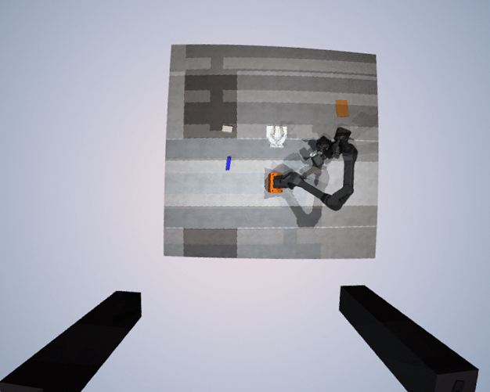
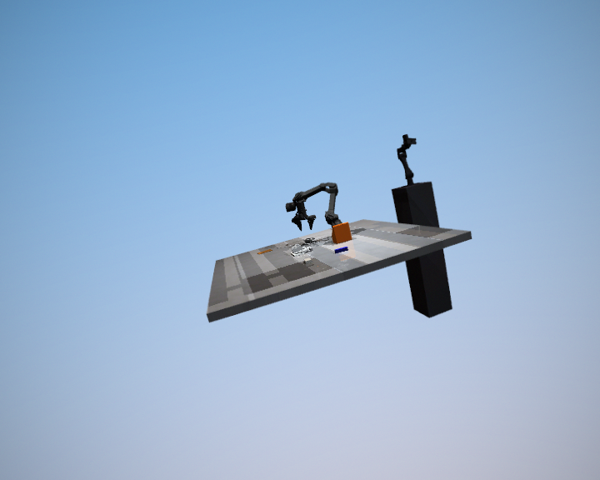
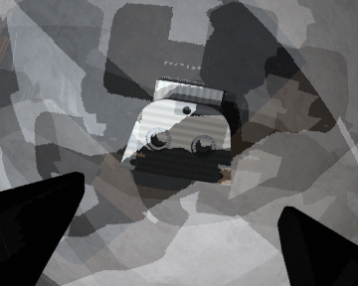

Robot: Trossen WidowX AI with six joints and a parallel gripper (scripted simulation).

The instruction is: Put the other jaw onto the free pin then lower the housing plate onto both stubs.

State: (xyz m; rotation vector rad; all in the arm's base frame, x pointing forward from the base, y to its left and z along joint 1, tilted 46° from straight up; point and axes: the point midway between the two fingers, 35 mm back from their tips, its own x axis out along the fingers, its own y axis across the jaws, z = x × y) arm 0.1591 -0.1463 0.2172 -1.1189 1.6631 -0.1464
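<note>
Beneath gripper (image 1: 312, 155) (image 2: 307, 228) (image 3: 185, 203), pale housing plate (image 1: 313, 154) (image 2: 309, 241) (image 3: 171, 116), apart from white jaw assembly (image 1: 278, 143) (image 2: 300, 252). Fingers spread, holding nothing. Plate sits askew between fingertips in wrist view; uncorrected descent could clip edge, twist plate. Jaw seating unreadable; unmeshed teeth could later hold plate tilted.
</note>
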